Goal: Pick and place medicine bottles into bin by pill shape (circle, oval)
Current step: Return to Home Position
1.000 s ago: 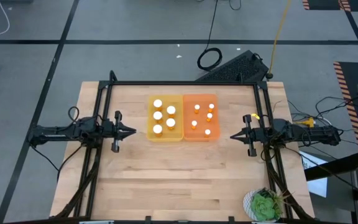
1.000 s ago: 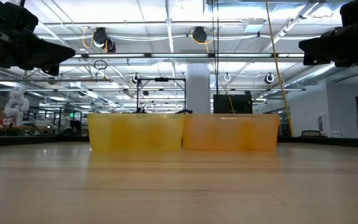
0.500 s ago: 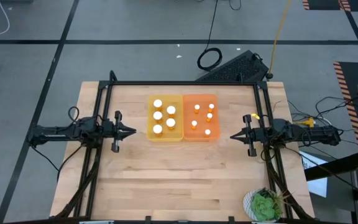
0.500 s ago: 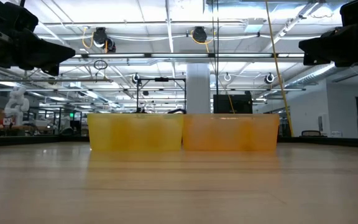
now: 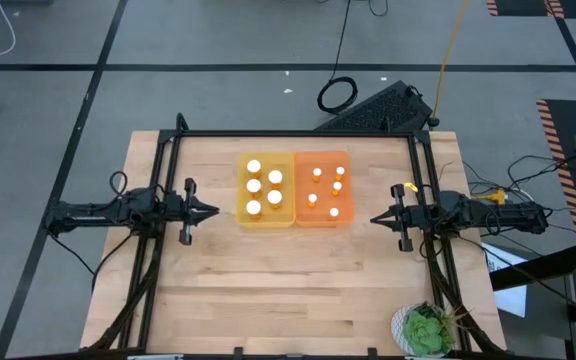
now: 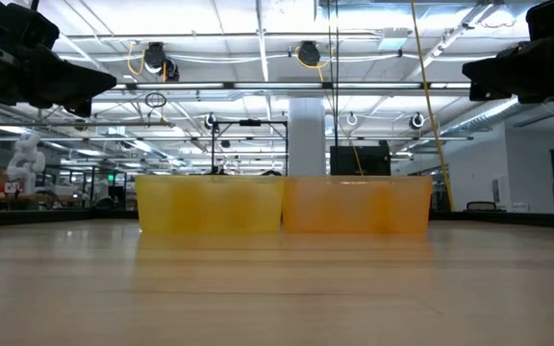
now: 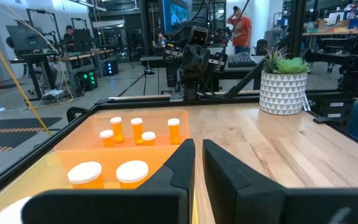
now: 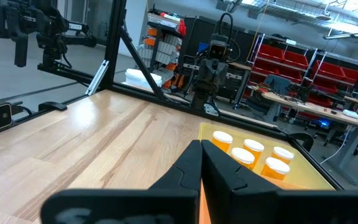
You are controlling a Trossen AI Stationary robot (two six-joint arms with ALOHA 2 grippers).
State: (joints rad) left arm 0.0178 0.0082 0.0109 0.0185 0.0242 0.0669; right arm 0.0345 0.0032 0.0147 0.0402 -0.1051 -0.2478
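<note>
1. The left gripper (image 5: 211, 211) hovers at the table's (image 5: 288, 300) left side, fingers nearly together, holding nothing.
2. The right gripper (image 5: 376, 218) mirrors it opposite, fingers pressed together, empty.
3. Between them, the yellow bin (image 5: 265, 216) holds five large-capped medicine bottles (image 5: 254, 186).
4. Touching it, the orange bin (image 5: 322, 221) holds five small-capped ones.

You have no change to note between the earlier pictures and this moment. In the high view and the low view, nothing has moved, come or gone: no arm, no bottle, no bin. The wrist views have no earlier pictures to hold them against, so you cannot tell from them whether anything in the room beyond the worktop has shifted.
</note>
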